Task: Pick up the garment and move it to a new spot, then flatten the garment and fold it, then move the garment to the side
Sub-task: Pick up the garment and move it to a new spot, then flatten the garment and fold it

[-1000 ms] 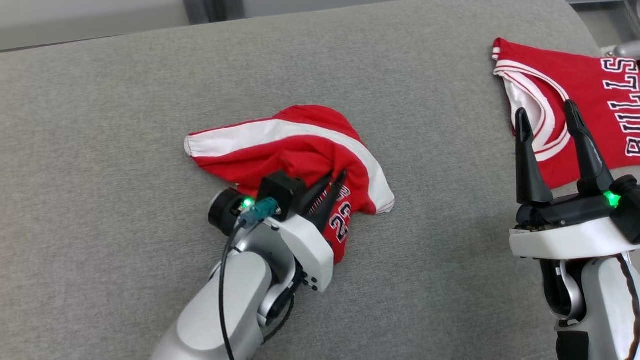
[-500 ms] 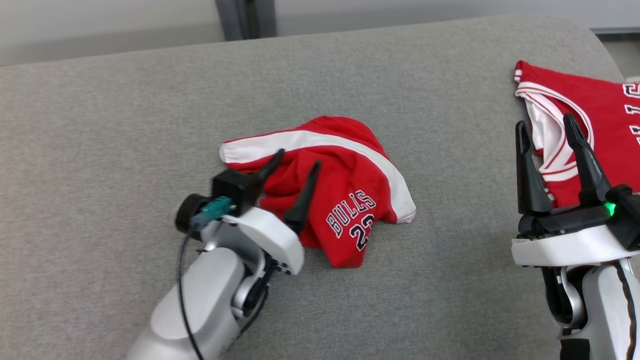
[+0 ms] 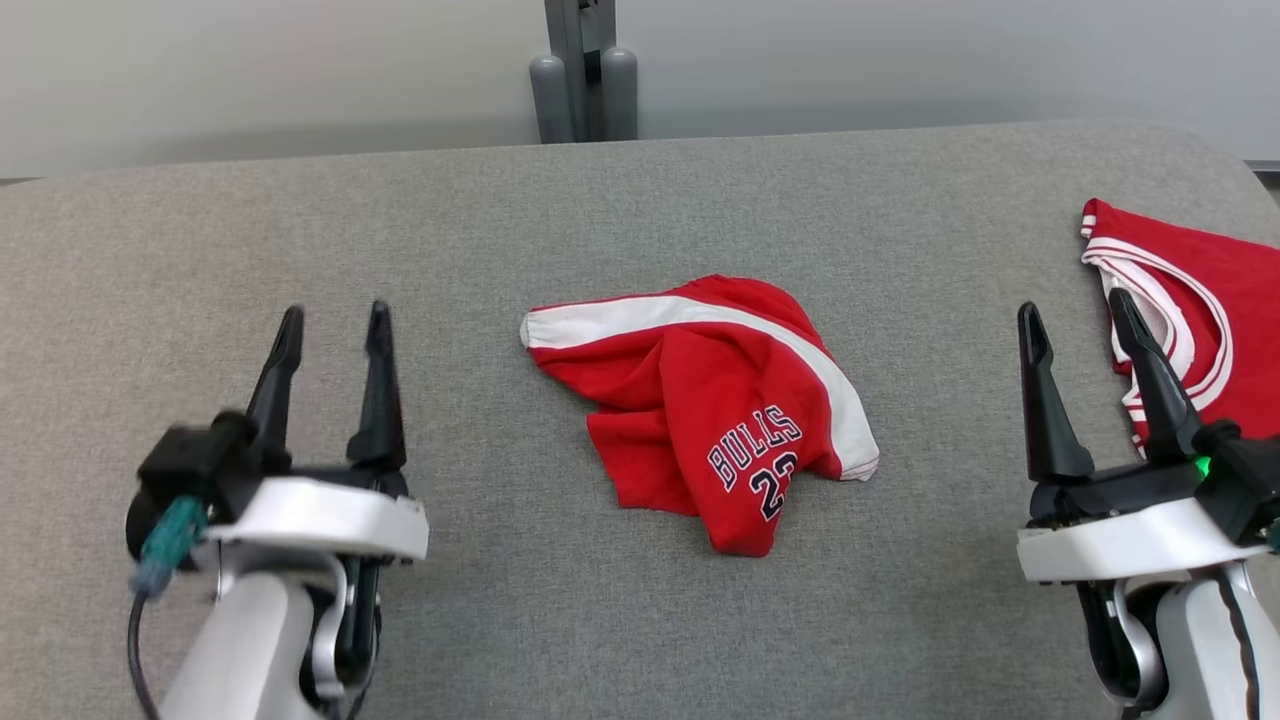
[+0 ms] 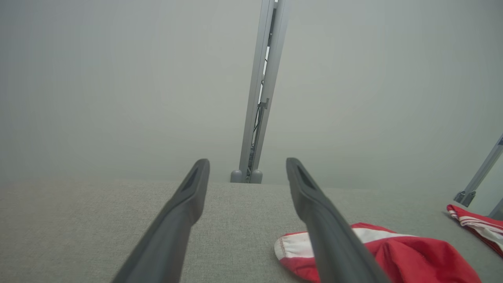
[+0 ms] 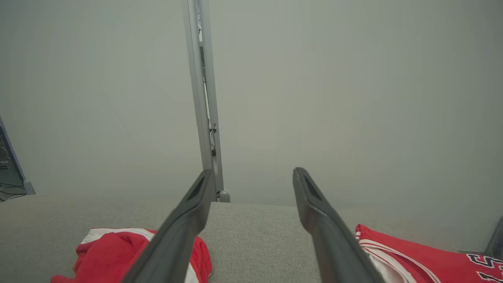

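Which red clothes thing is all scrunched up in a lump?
The red shorts in the middle, the ones printed BULLS 23. They sit bunched and wrinkly, while the red jersey at the far right lies spread out flatter.

Pretty sure this is a robotics lab or test cell, not anyone's home. The work surface (image 3: 640, 200) is one big padded table wrapped in plain grey fabric with rounded corners. Behind it is a bare, pale wall (image 3: 250, 80) and an aluminium frame post (image 3: 583, 40) on grey feet, with wiring running down its slot. A slanted metal strut (image 4: 476, 176) stands off to one side too. A red garment (image 3: 700, 400) and a red jersey (image 3: 1220, 300) lie out on the fabric like test pieces.
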Robot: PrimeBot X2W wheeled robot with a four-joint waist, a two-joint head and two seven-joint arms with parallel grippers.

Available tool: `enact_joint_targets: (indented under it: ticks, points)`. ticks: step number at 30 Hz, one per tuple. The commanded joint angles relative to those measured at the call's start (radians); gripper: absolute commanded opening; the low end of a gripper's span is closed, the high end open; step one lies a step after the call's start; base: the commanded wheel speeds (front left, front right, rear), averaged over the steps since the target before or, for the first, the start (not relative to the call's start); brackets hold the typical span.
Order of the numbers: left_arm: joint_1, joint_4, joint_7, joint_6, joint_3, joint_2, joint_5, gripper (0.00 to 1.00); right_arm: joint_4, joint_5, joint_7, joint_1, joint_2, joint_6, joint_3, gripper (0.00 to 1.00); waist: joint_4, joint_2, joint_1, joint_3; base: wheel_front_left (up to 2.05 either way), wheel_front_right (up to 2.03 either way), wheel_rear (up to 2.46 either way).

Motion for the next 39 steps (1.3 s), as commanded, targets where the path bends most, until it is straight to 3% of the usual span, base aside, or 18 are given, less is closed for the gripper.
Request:
enact_joint_targets:
  ticks: [1, 5, 6, 11, 16, 24, 39]
  points:
    - [0.063, -0.047, -0.003, 0.003, 0.051, -0.024, 0.021, 1.0, 0.003, -0.002, -0.004, 0.019, -0.004, 0.0, -0.008, 1.0, 0.004, 0.0, 0.0, -0.003, 0.0, 0.0, 0.0]
    - [0.188, -0.135, -0.004, -0.028, 0.177, -0.091, 0.076, 1.0, 0.006, -0.002, -0.004, 0.036, -0.01, 0.0, -0.004, 1.0, 0.006, 0.0, 0.0, -0.004, 0.0, 0.0, 0.0]
    - [0.227, -0.15, -0.004, -0.055, 0.224, -0.119, 0.094, 1.0, 0.003, 0.001, -0.004, 0.04, -0.012, 0.0, -0.005, 1.0, 0.006, 0.0, 0.0, -0.003, 0.0, 0.0, 0.0]
    - [0.235, -0.139, -0.004, -0.113, 0.261, -0.146, 0.161, 1.0, 0.017, 0.024, 0.001, 0.05, -0.019, 0.0, -0.003, 1.0, 0.016, 0.0, 0.0, 0.005, 0.0, 0.0, 0.0]
    - [0.207, -0.116, -0.004, -0.135, 0.278, -0.154, 0.193, 1.0, 0.099, 0.099, 0.11, 0.057, -0.05, 0.0, 0.066, 1.0, 0.023, 0.0, 0.0, 0.024, 0.0, 0.0, 0.0]
    - [0.186, -0.088, -0.004, -0.126, 0.248, -0.155, 0.18, 1.0, 0.204, 0.185, 0.195, 0.036, -0.095, 0.0, 0.165, 1.0, 0.04, 0.0, 0.0, 0.069, 0.0, 0.0, 0.0]
    - [0.156, -0.076, -0.004, -0.113, 0.207, -0.155, 0.158, 1.0, 0.315, 0.258, 0.187, -0.036, -0.14, 0.0, 0.243, 1.0, 0.101, 0.0, 0.0, 0.106, 0.0, 0.0, 0.0]
